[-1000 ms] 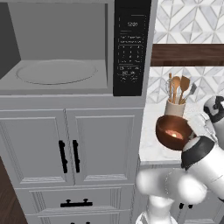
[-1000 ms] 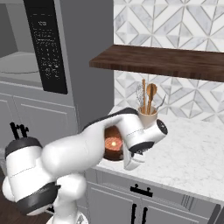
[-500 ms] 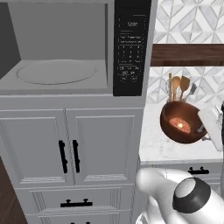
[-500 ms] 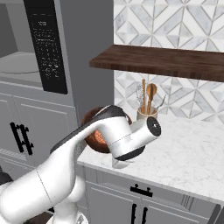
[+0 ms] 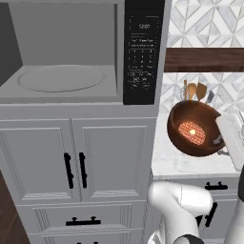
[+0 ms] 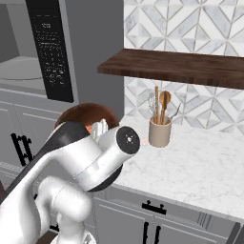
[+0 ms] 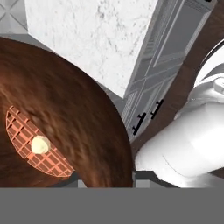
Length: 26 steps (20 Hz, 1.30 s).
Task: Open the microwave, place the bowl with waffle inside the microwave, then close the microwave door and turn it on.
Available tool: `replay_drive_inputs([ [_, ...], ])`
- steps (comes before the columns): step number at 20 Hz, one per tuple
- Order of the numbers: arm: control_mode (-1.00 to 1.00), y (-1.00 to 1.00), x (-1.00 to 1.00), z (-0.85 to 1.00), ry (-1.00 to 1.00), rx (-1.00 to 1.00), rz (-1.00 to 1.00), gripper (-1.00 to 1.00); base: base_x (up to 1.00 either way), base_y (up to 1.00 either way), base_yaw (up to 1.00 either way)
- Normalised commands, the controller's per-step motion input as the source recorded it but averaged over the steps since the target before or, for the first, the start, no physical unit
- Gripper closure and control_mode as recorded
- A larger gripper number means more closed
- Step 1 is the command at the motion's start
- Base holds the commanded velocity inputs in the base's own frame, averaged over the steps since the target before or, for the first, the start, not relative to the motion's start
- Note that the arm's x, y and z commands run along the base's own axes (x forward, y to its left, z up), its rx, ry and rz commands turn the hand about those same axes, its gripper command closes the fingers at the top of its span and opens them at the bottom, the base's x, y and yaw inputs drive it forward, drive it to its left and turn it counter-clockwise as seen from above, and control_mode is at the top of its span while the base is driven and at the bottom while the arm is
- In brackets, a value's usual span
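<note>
The microwave (image 5: 62, 57) stands open, its grey cavity and round turntable (image 5: 62, 78) bare, with the black keypad panel (image 5: 143, 52) on its right. The dark slab at the far left edge is the microwave's inner left wall. The reddish-brown bowl (image 5: 193, 128) hangs in the air to the right of the keypad, tipped so its inside faces the camera. The waffle (image 5: 192, 133) lies in it. My gripper (image 5: 220, 141) is shut on the bowl's right rim. In the hand view the bowl (image 7: 65, 118) and waffle (image 7: 37, 146) sit right at my gripper (image 7: 109, 177).
A beige utensil crock (image 6: 159, 132) with wooden spoons stands on the white marble counter (image 6: 205, 167) behind the bowl. A dark wooden shelf (image 6: 181, 66) runs above it. Grey cabinet doors (image 5: 81, 162) with black handles sit below the microwave. My own white arm (image 6: 90, 157) hides most of the bowl (image 6: 88, 112) in the right base view.
The bowl has risen off the counter a little and tipped its inside toward the left base camera. My arm has swung across in front of it in the right base view.
</note>
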Motion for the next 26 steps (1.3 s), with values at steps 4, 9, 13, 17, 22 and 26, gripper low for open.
replay_drive_inputs([
  [4,-1.0,0.73,-0.66,0.57,-0.08,0.0,0.0,1.0,0.0,0.0,0.0],
  [9,-1.0,0.98,-0.26,0.59,-0.08,0.0,0.0,1.0,0.0,0.0,0.0],
  [13,-1.0,0.99,-0.03,0.61,-0.13,0.0,0.0,1.0,0.0,0.0,0.0],
  [17,-1.0,1.0,0.04,0.58,-0.12,0.0,0.0,1.0,0.0,0.0,0.0],
  [22,-1.0,1.0,0.2,0.57,-0.05,0.0,-0.03,1.0,0.0,0.0,0.0],
  [26,-1.0,0.95,0.5,0.44,0.0,0.0,-0.07,1.0,0.0,0.0,0.0],
])
